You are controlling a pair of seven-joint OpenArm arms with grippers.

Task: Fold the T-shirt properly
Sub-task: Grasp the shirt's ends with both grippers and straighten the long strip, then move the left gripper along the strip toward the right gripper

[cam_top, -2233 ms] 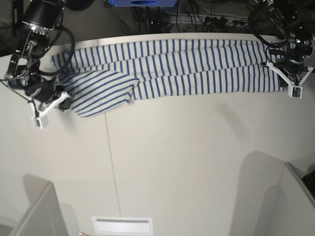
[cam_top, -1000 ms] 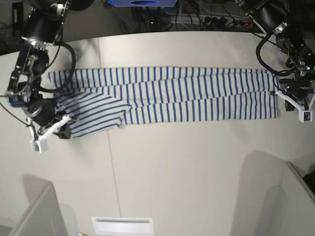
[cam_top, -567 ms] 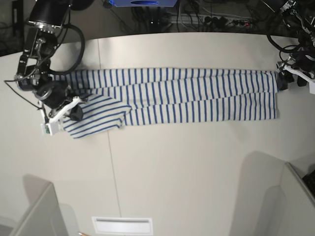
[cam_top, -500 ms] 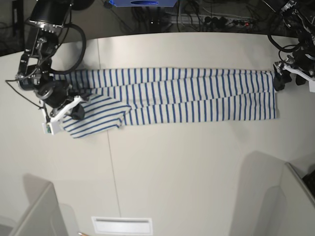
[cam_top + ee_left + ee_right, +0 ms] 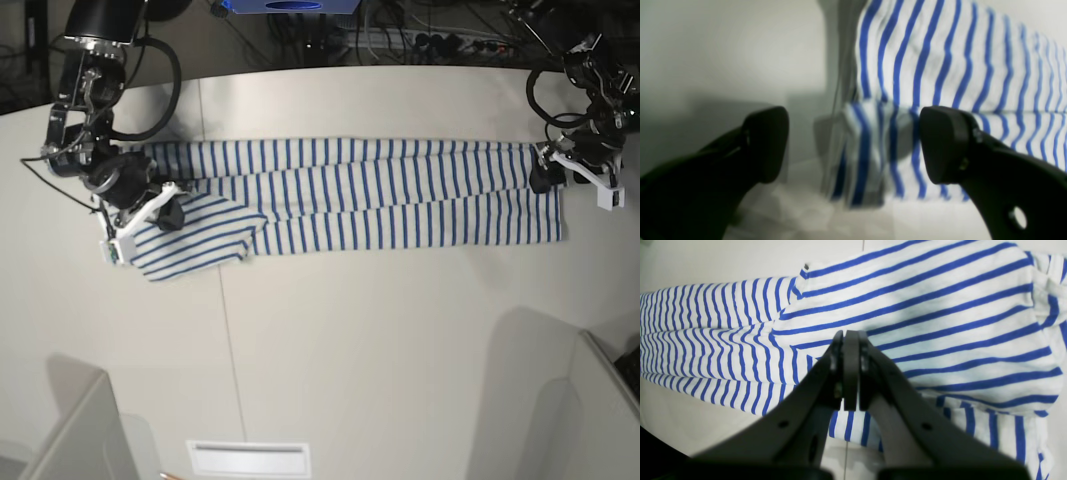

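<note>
- Right gripper (image 5: 850,340) first: its two dark fingers are pressed flat together with no cloth between them, tips poised over the striped fabric.
- In the base view that right gripper (image 5: 170,212) sits at the left end of the garment, on top of the folded sleeve flap.
- Under it, in the right wrist view, the stripes run in two directions: slanted bands on the flap, finer upright bands on the body stretching off to the left.
- Over to the left gripper (image 5: 853,146): jaws spread wide, one dark fingertip (image 5: 768,143) over bare table, the other out over the stripes, nothing held between them.
- The cloth edge between those jaws is blurred; whether the fingertips touch the fabric cannot be told.
- In the base view the left gripper (image 5: 556,170) is at the right end of the garment, by its upper corner.
- And the T-shirt (image 5: 400,195) itself: a long, narrow, folded band lying across the far half of the white table (image 5: 380,340), running side to side between the two arms.
- The sleeve flap juts toward the camera at the left end, wider than the band.
- Beyond the table's far edge, a dark tangle of cables (image 5: 420,40).
</note>
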